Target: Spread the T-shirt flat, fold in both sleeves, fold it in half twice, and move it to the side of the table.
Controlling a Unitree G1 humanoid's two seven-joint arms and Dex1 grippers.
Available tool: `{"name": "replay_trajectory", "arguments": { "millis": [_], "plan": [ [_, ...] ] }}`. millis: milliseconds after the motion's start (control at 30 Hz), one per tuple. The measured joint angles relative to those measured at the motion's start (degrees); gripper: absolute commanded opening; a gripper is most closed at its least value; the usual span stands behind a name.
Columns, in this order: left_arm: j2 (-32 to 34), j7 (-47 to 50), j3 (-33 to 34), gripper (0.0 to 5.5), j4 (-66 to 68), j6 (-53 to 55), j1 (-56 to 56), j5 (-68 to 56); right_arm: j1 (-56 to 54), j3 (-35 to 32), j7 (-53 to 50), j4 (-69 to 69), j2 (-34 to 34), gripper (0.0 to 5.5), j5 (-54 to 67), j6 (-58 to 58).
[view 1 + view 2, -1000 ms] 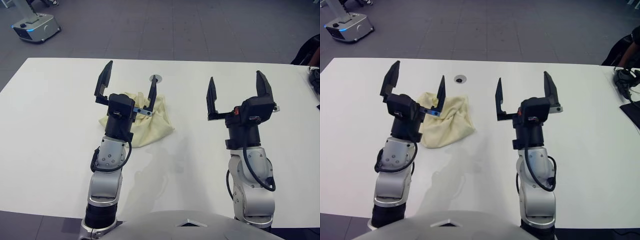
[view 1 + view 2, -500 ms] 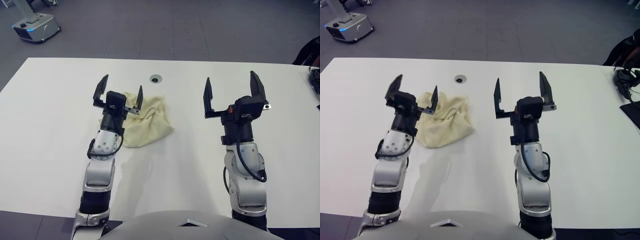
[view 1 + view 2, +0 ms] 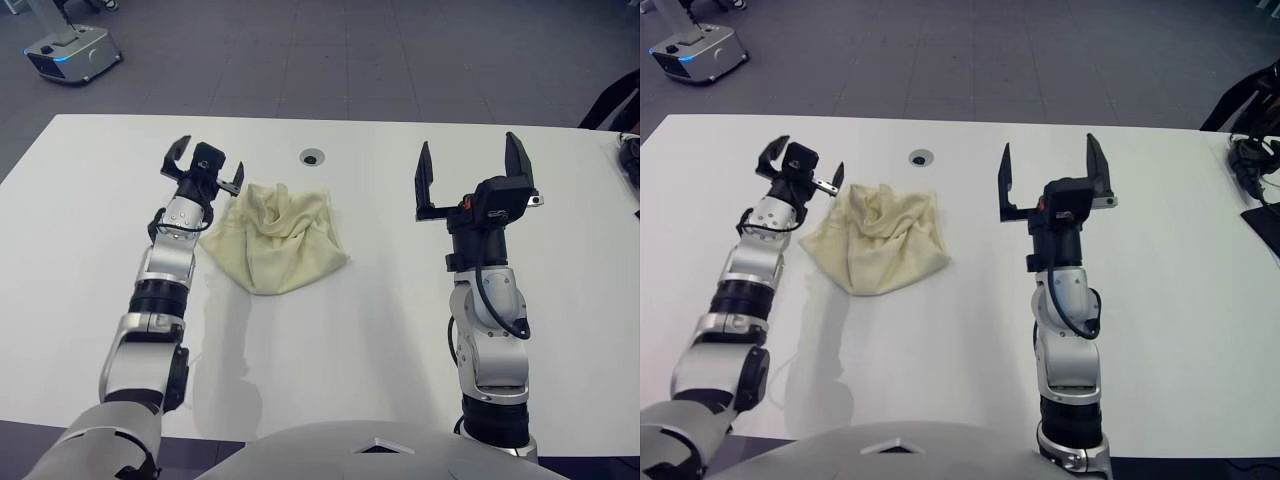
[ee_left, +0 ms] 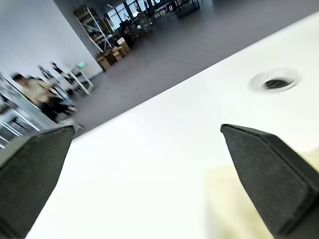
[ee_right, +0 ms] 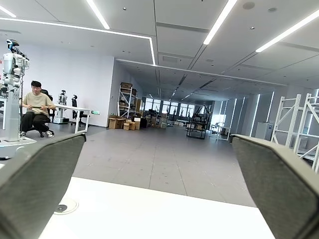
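White table (image 3: pixel 350 350), T-shirt (image 3: pixel 278 240) crumpled: spreading step. My left gripper (image 3: pixel 207 165), wide, at its ten o'clock; right gripper (image 3: pixel 468 150) wide. Next, I grip an edge.

We cannot make out the sleeves or the collar of the T-shirt (image 3: pixel 278 236): it lies bunched, and its own folds hide them. In the left wrist view it is a blurred pale patch cut by the frame edge, and the tabletop hole (image 4: pixel 275 82) is smeared too. At the right edge of the right eye view, dark gear (image 3: pixel 1248 158) is cut off, and we cannot name it.
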Motion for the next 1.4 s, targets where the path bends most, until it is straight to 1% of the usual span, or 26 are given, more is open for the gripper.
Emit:
{"name": "replay_trajectory", "arguments": {
  "millis": [133,267,333,400,667,767,867,967,1067,1167,1267,1400],
  "plan": [
    [0.94,-3.59,-2.82,5.40,8.17,-12.04,-1.77,0.72,-0.01,0.30,0.07,-0.28,0.13,5.38,0.00,0.07],
    [2.93,-4.39,-6.69,5.40,13.29,-17.48,-1.21,4.80,-0.05,0.48,0.07,-0.82,0.25,5.38,0.01,0.34],
    [4.49,-6.57,-9.33,5.40,14.41,-19.54,-0.49,7.05,-0.06,0.60,0.07,-0.98,0.27,5.38,0.01,0.62],
    [5.14,-9.49,-11.30,5.40,15.47,-19.96,0.51,7.85,-0.05,0.70,0.07,-1.11,0.29,5.38,0.03,0.88],
    [7.14,-13.81,-14.88,5.40,17.46,-20.71,-1.17,7.79,-0.13,1.03,0.03,-1.31,0.36,5.38,0.40,1.37],
    [7.88,-20.85,-13.94,5.40,14.97,-18.67,-0.21,3.25,-0.16,1.25,0.00,-1.33,0.37,5.38,0.38,1.48],
    [9.31,-27.01,-13.78,5.40,8.71,-16.72,2.99,-0.28,-0.23,1.37,-0.06,-1.35,0.46,5.38,0.36,1.77],
    [10.11,-34.35,-13.13,5.40,-3.05,-9.62,9.24,-7.56,-0.28,1.51,-0.23,-1.35,0.62,5.38,0.35,2.07],
    [10.05,-38.01,-12.90,5.40,-16.50,-0.80,16.35,-13.72,-0.34,1.76,-0.36,-1.36,0.69,5.38,0.28,2.23],
    [10.09,-41.30,-14.21,5.40,-32.61,11.26,25.02,-19.87,-0.41,2.05,-0.49,-1.39,0.76,5.38,0.18,2.36],
    [9.93,-41.51,-15.97,5.40,-43.81,21.78,30.26,-22.94,-0.41,2.43,-0.73,-1.39,0.82,5.38,-0.17,2.37],
    [9.05,-35.05,-16.45,5.40,-57.57,38.37,35.51,-24.35,-0.49,2.63,-0.95,-1.84,1.32,5.38,-0.42,2.57]
  ]
}}
